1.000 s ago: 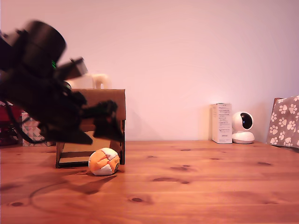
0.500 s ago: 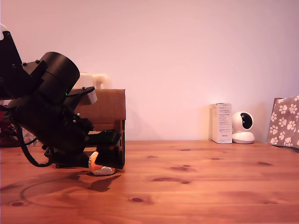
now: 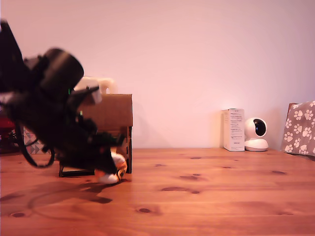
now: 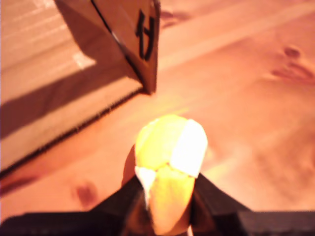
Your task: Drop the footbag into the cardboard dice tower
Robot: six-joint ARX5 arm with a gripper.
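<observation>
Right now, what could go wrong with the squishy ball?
1. The end effector pinches only the footbag's near end in the wrist view; most of the soft ball sticks out past the fingers, so it could slip free during a lift.
2. In the exterior view the footbag sits right by the cardboard dice tower's front corner, so the arm rising might bump the tower.

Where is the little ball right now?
In the exterior view the footbag sits low at the left, between the claw's fingers, just above the table in front of the cardboard tower.
</observation>
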